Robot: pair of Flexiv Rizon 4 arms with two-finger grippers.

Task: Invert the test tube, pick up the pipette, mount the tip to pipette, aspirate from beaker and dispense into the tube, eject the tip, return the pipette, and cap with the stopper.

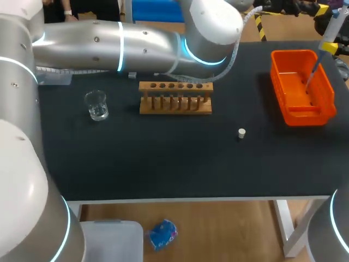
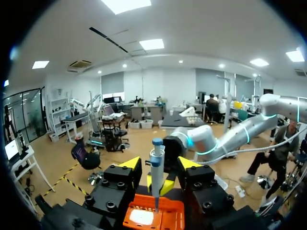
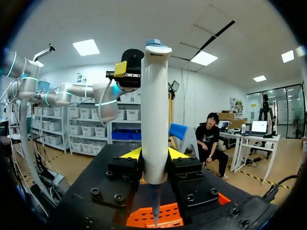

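My right gripper (image 3: 154, 154) is shut on the white pipette (image 3: 156, 110), holding it upright. The pipette (image 1: 326, 34) hangs at the table's far right, and its thin tip (image 1: 312, 73) points down into the orange tray (image 1: 283, 97). In the left wrist view the pipette (image 2: 157, 165) stands between my left gripper's (image 2: 159, 164) yellow fingertips (image 2: 132, 164), with a gap on each side, so that gripper is open. The right wrist view shows the left gripper (image 3: 125, 68) level with the pipette's top. The wooden tube rack (image 1: 175, 98) stands mid-table, the glass beaker (image 1: 96, 105) to its left and the small white stopper (image 1: 241, 133) nearer the front.
My left arm (image 1: 125, 41) stretches across the back of the table, above and behind the rack. Bare black tabletop lies in front of the rack and around the stopper.
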